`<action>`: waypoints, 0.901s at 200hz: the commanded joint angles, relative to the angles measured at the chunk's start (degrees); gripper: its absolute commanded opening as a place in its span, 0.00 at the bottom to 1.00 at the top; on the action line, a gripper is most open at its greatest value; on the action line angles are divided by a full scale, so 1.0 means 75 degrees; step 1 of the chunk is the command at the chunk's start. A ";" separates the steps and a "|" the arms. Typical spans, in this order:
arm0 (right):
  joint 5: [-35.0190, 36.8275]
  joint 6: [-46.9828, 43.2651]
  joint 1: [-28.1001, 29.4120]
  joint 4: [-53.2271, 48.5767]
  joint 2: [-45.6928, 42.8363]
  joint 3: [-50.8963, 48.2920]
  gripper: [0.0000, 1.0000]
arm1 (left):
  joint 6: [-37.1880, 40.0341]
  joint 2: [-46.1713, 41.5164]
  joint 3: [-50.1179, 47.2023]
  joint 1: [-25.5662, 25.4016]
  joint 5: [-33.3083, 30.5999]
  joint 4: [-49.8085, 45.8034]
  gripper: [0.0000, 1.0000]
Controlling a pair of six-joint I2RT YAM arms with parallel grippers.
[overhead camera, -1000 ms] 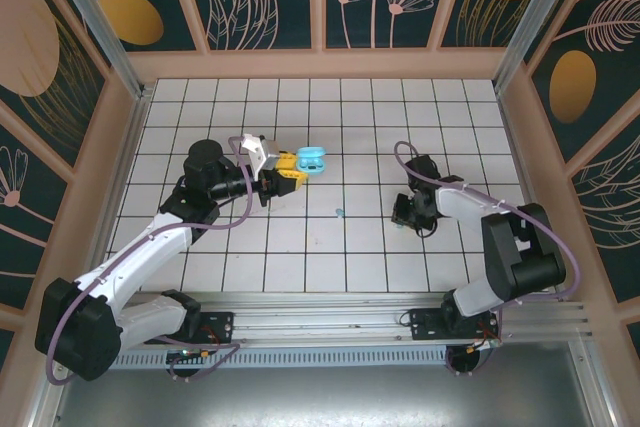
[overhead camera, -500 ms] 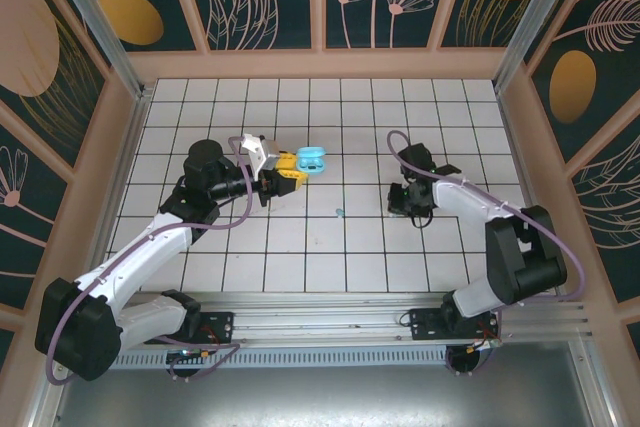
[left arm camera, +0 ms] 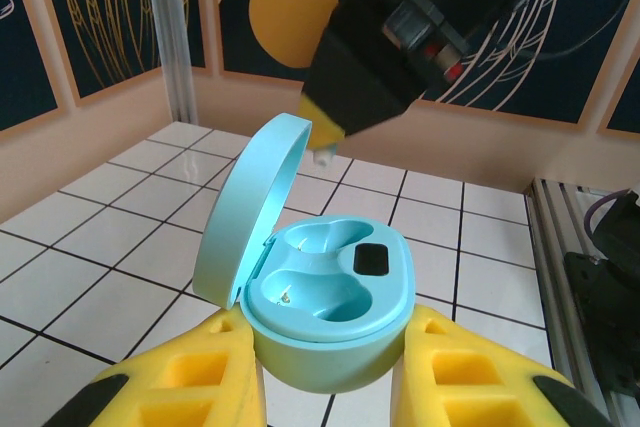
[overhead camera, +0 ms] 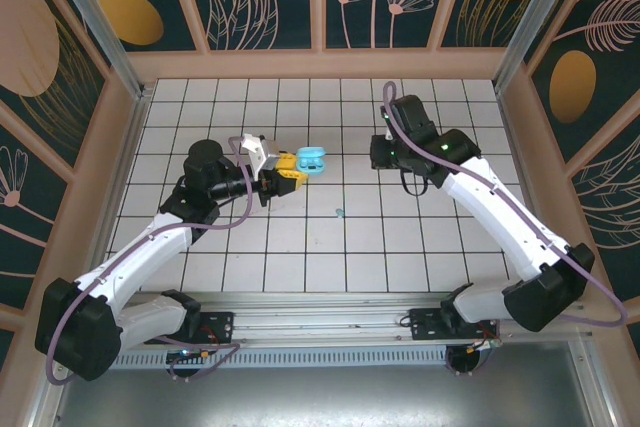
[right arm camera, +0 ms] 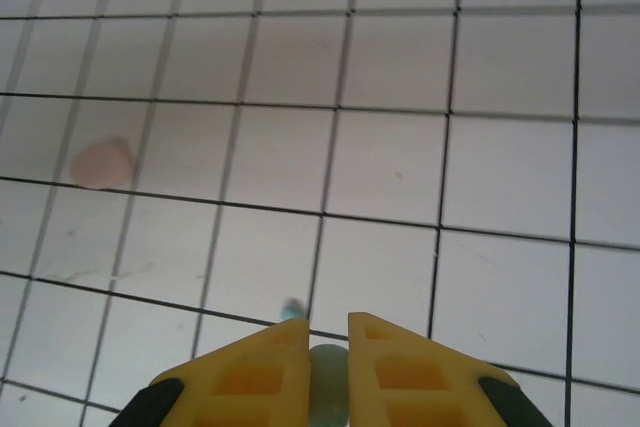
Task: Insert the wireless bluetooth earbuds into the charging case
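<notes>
The teal-blue charging case is gripped at its base between my left gripper's yellow fingers. Its lid stands open to the left, and both sockets are empty. From above, the case sits left of centre, held just past the left gripper. My right gripper is shut on a small teal earbud and hangs above the floor, right of the case. A second teal earbud lies on a tile.
A blurred pale pink reflection shows on the tiles to the left in the right wrist view. The right arm's dark wrist hangs above and behind the case. Wooden walls ring the tiled floor.
The right arm has risen from the floor at mid-right and swung back and left toward the case, its jaws closed on the teal earbud. The left arm and case have not moved.
</notes>
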 commanded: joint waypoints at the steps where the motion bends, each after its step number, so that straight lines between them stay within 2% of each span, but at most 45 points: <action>1: 0.0568 -0.0188 0.0574 -0.0739 0.0105 0.0639 0.13 | 0.0020 -0.0003 0.0043 0.0068 -0.0015 0.0167 0.00; 96: 0.1397 -0.0709 0.2606 -0.1242 0.1158 0.2567 0.13 | -0.0003 0.0003 0.0049 0.0067 -0.0095 0.0165 0.00; 180: 0.1485 -0.0833 0.2854 -0.1189 0.1456 0.2605 0.13 | -0.0012 -0.0090 -0.0004 0.0067 -0.0119 0.0110 0.00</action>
